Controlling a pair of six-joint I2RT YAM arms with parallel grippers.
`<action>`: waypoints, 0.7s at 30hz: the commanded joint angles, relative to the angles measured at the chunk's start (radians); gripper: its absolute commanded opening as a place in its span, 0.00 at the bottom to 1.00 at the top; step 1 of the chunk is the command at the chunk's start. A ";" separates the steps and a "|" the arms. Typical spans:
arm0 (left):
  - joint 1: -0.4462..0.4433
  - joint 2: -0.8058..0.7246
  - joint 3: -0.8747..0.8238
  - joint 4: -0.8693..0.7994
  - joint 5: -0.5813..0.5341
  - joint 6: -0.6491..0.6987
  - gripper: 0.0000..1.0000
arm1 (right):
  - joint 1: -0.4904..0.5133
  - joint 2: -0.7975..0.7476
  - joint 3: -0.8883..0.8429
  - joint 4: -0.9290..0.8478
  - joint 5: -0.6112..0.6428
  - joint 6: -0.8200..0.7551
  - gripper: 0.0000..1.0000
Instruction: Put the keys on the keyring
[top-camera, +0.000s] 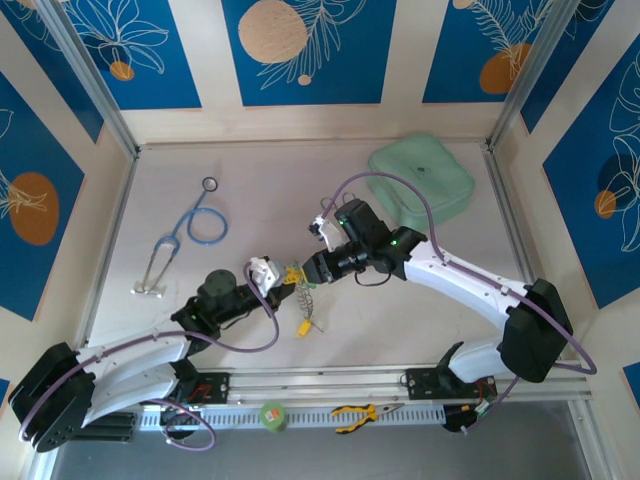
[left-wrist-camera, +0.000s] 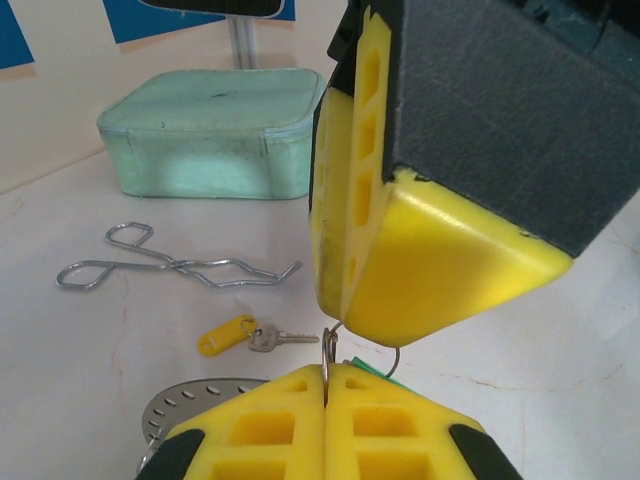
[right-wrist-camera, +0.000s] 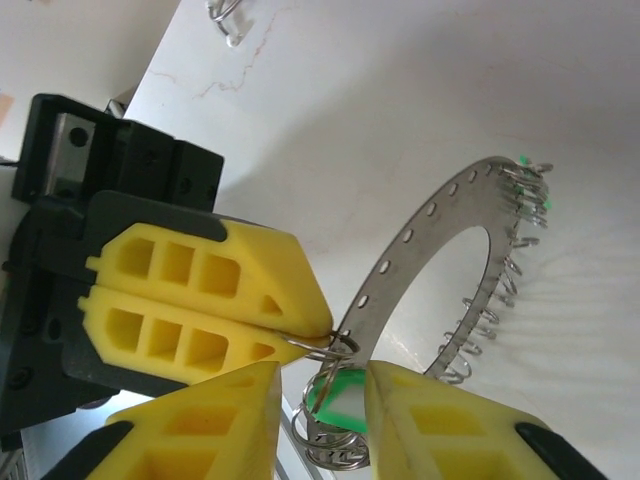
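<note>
Left hand (right-wrist-camera: 315, 338) clenches a keyring (right-wrist-camera: 420, 225) loop; right hand's (right-wrist-camera: 322, 385) hold on the green key (right-wrist-camera: 340, 398) is unclear; thread slowly.

left arm (top-camera: 130, 355) stretches in low from the near-left corner, left gripper (top-camera: 283, 276) pinched tight, pads flat together. right arm (top-camera: 460, 275) bends in from the right side, right gripper (top-camera: 312, 268) nose to nose with the other one, its fingers (right-wrist-camera: 440, 430) standing apart.

Pale table (top-camera: 250, 160), green case (top-camera: 420, 180), blue stethoscope (top-camera: 195, 225), forceps (left-wrist-camera: 185, 265), yellow-headed key (left-wrist-camera: 228, 335).
</note>
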 joint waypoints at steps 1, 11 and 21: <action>-0.011 -0.005 0.001 0.066 -0.002 -0.005 0.00 | -0.006 0.001 -0.002 -0.017 0.017 0.008 0.31; -0.010 -0.004 0.002 0.069 -0.005 -0.004 0.00 | -0.001 0.013 0.001 -0.001 -0.044 0.010 0.19; -0.011 -0.006 0.002 0.080 -0.004 -0.010 0.00 | -0.002 0.015 0.002 -0.002 -0.045 0.017 0.04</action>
